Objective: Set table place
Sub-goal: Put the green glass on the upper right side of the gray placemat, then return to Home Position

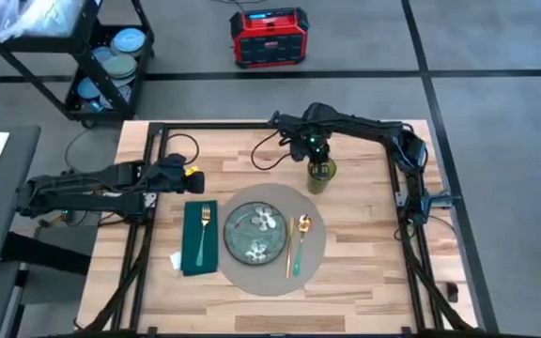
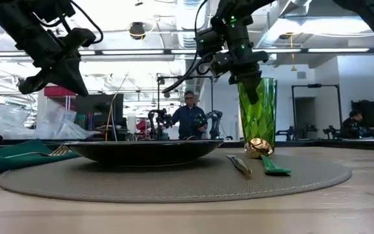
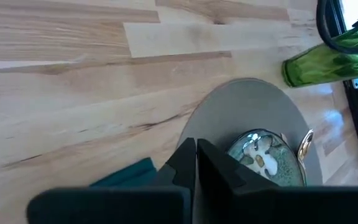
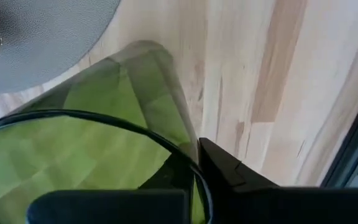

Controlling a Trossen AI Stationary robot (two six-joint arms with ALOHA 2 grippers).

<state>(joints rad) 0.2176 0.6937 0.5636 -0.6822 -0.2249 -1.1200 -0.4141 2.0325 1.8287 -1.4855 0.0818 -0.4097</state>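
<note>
A round grey placemat (image 1: 272,280) lies on the wooden table (image 1: 364,272) and carries a flowered plate (image 1: 256,233). A gold spoon (image 1: 304,225) and gold knife (image 1: 290,246) lie on its right part. A dark green napkin (image 1: 195,258) with a fork (image 1: 205,225) lies to its left. A green faceted glass (image 1: 322,176) stands upright just past the mat's far right edge, and my right gripper (image 4: 188,162) is shut on it from above. My left gripper (image 3: 194,155) hovers shut and empty over the table's left side, beyond the napkin. My right gripper holds the glass by its rim (image 4: 191,149), one finger inside the glass and one finger (image 4: 229,168) outside. The fingers come down from above. The glass stands upright; in the low view its foot (image 2: 257,144) sits at table level behind the spoon, so whether it touches the table cannot be told.
A black cart (image 1: 111,66) with dishes stands off the far left corner, and a red box (image 1: 269,36) sits on the floor beyond the far edge. A person (image 2: 188,117) is in the room behind. Bare wood lies right of the mat.
</note>
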